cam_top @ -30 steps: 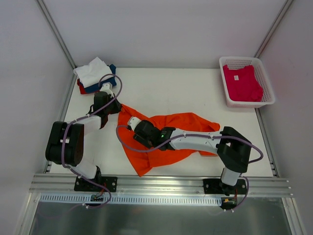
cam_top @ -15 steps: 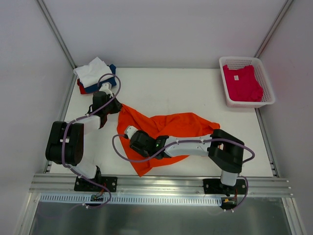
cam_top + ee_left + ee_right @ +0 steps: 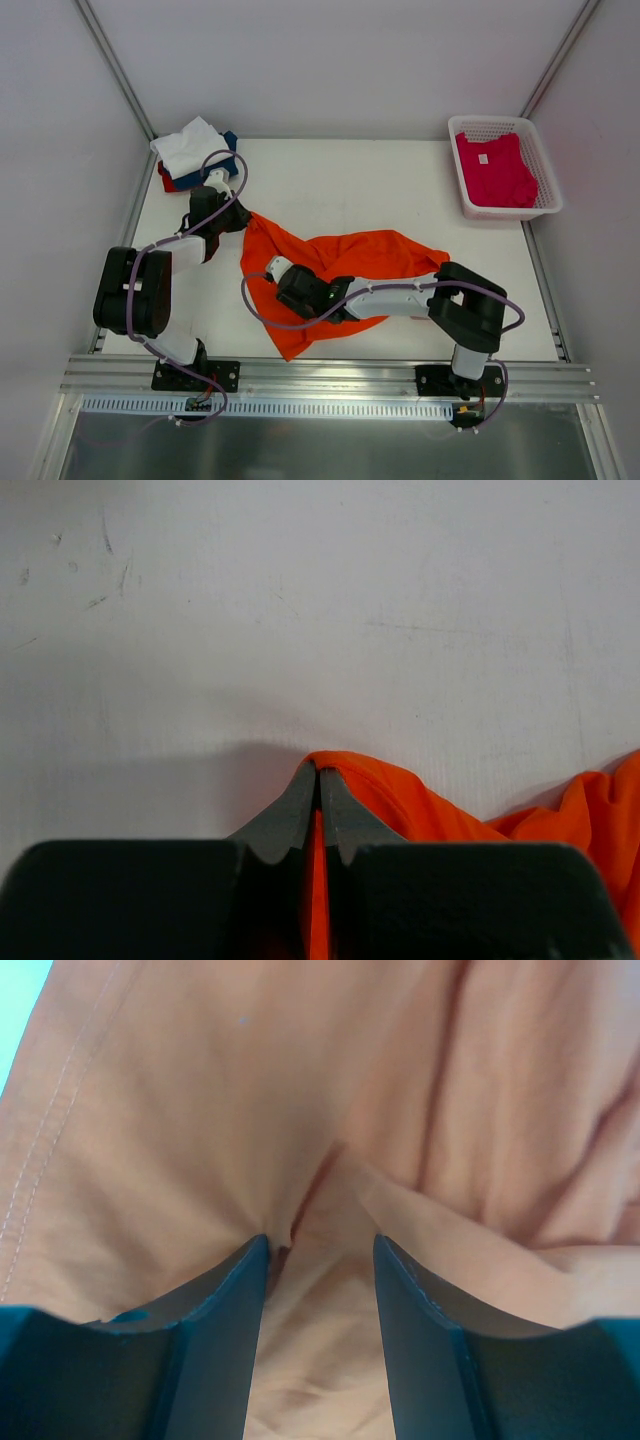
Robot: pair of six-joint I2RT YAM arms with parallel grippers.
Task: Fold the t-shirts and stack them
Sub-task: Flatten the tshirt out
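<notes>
The orange t-shirt is lying rumpled on the worktop. The left pincer is clamping its corner. The right pincer is pressing down, jaws apart astride a ridge of cloth. Best be closing firmly on that ridge before pulling the shirt flat.

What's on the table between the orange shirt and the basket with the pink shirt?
Nothing. In the top view, only bare white table lies between the orange t-shirt and the white basket holding the pink t-shirt.
</notes>
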